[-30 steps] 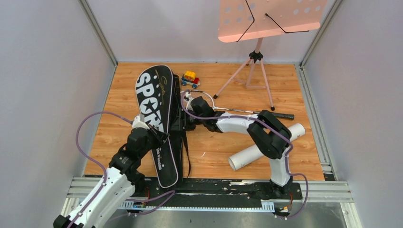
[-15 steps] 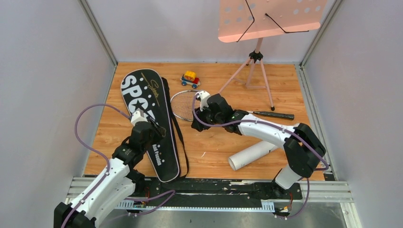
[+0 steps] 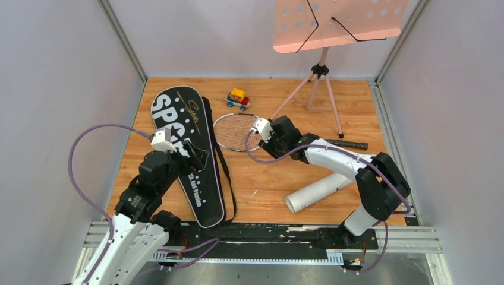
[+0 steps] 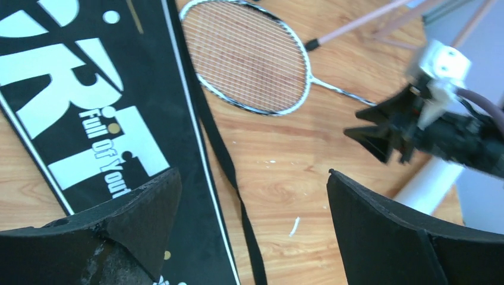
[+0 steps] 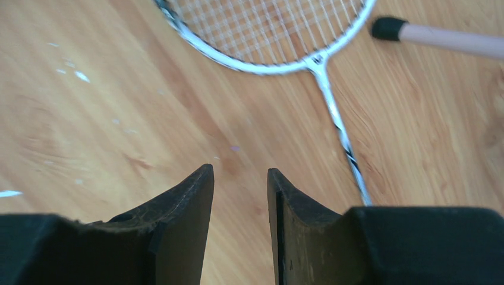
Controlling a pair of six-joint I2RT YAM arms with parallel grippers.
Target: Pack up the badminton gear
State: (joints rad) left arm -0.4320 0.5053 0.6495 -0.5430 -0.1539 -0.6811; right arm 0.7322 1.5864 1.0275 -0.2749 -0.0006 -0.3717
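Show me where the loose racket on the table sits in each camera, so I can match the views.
Top external: the racket lies at centre, its head just right of the black bag, its shaft running right.
Left wrist: the racket head is at upper middle.
Right wrist: the head runs along the top edge and the shaft comes down right of centre.
Shared landmark: the music stand's black-tipped foot, beside the racket's throat in all three.

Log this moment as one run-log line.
left gripper: open, empty, above bag edge | right gripper: slightly open, empty, near racket shaft | racket, tube: outside bag
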